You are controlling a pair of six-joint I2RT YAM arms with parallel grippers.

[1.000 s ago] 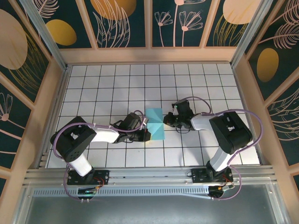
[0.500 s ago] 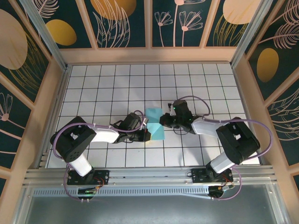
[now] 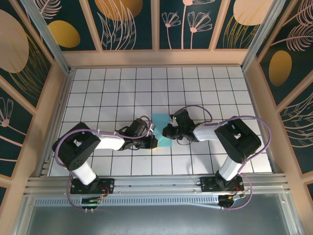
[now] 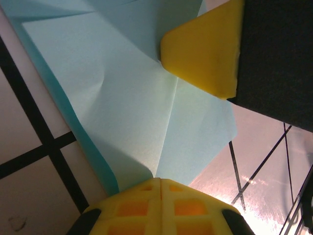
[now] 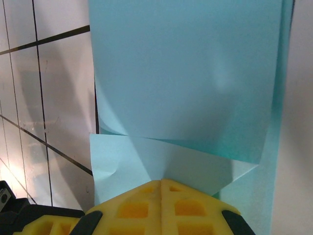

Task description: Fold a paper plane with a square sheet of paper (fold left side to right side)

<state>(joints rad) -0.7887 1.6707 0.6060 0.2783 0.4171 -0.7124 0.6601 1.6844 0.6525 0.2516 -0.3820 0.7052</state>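
Light teal-blue paper (image 3: 159,120), white table (image 3: 112,88) gridded in black

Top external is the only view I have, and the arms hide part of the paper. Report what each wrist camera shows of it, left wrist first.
Observer: From the left wrist, the left gripper is shut, and a crease in the square sheet of paper runs straight to its fingertips.
Operator: Say what else is over the sheet there.
Observer: A yellow finger of the right arm sits over the sheet, opposite the left fingertips.
Operator: Now the right wrist.
Observer: The right gripper is shut, and a small flap of the sheet reaches its fingertips, with a broad layer overlapping that flap.
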